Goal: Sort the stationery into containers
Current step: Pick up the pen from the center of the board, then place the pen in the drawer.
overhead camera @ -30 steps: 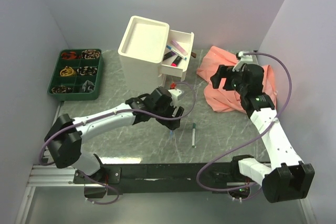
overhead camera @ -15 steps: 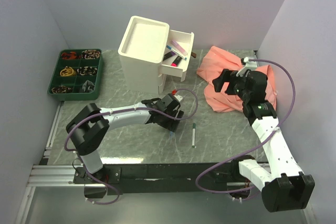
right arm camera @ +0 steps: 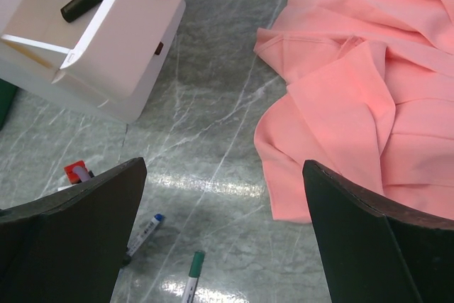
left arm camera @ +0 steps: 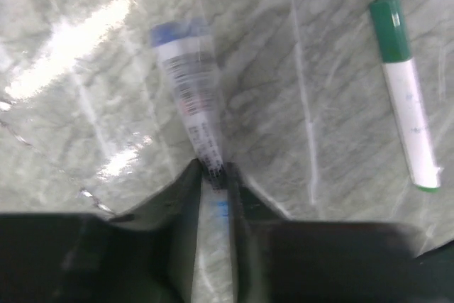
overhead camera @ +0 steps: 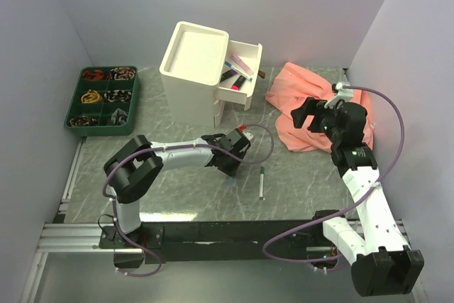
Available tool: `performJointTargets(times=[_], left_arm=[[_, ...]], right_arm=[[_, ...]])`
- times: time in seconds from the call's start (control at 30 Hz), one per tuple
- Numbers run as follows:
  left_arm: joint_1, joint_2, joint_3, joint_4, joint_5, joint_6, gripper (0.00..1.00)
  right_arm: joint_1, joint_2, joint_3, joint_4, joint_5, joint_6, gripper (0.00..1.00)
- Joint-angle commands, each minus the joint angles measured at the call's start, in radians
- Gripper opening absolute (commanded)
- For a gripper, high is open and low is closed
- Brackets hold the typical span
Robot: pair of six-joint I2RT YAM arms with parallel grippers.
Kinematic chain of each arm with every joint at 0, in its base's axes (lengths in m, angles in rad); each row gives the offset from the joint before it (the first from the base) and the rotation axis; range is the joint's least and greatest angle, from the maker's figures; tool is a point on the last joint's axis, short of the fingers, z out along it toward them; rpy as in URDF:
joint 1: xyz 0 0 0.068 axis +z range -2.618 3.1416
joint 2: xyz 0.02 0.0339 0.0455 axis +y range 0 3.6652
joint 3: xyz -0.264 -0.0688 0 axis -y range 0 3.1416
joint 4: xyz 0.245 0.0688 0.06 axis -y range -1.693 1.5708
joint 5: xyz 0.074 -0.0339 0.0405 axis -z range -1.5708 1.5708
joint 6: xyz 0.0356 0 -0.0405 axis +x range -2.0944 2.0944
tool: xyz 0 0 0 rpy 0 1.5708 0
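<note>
A thin white pen with a blue cap (left arm camera: 186, 83) lies on the marbled table, and my left gripper (left arm camera: 214, 174) is shut on its capped end, low over the surface (overhead camera: 230, 154). The same pen shows in the right wrist view (right arm camera: 145, 232). A white pen with a green cap (overhead camera: 262, 182) lies loose just to the right (left arm camera: 408, 90). The cream-white cabinet (overhead camera: 191, 69) stands at the back with one drawer (overhead camera: 236, 96) pulled out, holding several pens and highlighters. My right gripper (right arm camera: 221, 168) hangs open and empty over the table by the cloth (overhead camera: 305, 115).
A crumpled pink cloth (overhead camera: 312, 104) covers the back right of the table. A green compartment tray (overhead camera: 131, 97) with small dark items sits at the far left. White walls close in both sides.
My left gripper has dropped toward the table and closed its jaws on the blue-capped pen. My right gripper has drifted a little to the right, still open.
</note>
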Motion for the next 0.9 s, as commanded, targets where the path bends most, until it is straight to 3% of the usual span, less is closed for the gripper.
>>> performJointTargets(times=[0.0,0.13,0.27,0.37,0.5,0.63,0.87], left_arm=[[-0.005,-0.009,0.014,-0.008,0.060,0.049,0.06],[-0.005,-0.051,0.061,-0.079,0.112,0.140,0.01],[0.007,-0.147,0.185,-0.179,0.235,0.361,0.01],[0.023,-0.256,0.225,-0.157,0.200,0.559,0.01],[0.073,-0.347,0.311,-0.085,0.165,0.668,0.01],[0.131,-0.313,0.469,-0.038,0.126,0.691,0.01],[0.245,-0.054,0.814,0.018,0.088,0.682,0.01]], right_arm=[[-0.017,-0.020,-0.005,0.015,-0.005,0.009,1.00],[-0.023,-0.017,0.007,0.004,0.006,-0.010,1.00],[-0.025,-0.003,0.012,-0.003,0.018,-0.043,1.00],[-0.053,0.009,0.001,0.010,0.023,-0.047,1.00],[-0.069,0.020,-0.013,0.027,0.009,-0.036,1.00],[-0.083,0.040,-0.025,0.033,0.000,-0.024,1.00],[-0.096,0.064,-0.013,0.029,-0.020,-0.007,1.00]])
